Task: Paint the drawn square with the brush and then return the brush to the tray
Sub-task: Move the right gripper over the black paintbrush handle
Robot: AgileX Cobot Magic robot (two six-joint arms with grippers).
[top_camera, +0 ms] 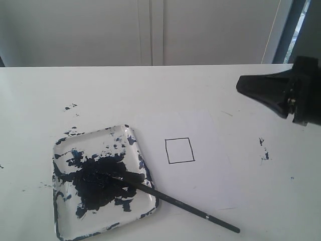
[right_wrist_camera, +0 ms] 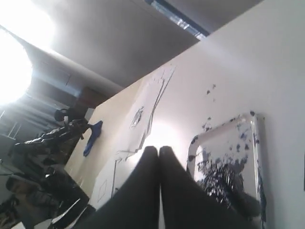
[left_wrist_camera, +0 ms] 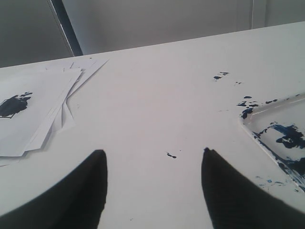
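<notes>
The white bench [top_camera: 150, 95] carries everything. The tray [top_camera: 95, 131] is a light plastic dish holding a wet dark pool; I judge it would slide if nudged. A paper sheet [top_camera: 205, 170] lies just beside the tray, and the drawn square [top_camera: 179, 150] on it is unpainted, its inside white. The brush [top_camera: 175, 202] rests with its bristles in the tray's paint and its handle sloping over the tray rim onto the bench. It looks light, stiff and thin, and likely to roll. The clean handle beyond the rim, towards the pale ring, appears the sound place to hold it, clear of the coated ferrule end. The right gripper [top_camera: 239, 84] hangs well away from the tray, its fingers [right_wrist_camera: 147, 162] pressed together on nothing. The left gripper [left_wrist_camera: 151, 151] hovers near the tray with its fingers spread and empty. Only the exterior view shows the brush clearly. Both wrist views show a stack of sheets [left_wrist_camera: 33, 109], one of them smeared dark, well apart from the tray.
</notes>
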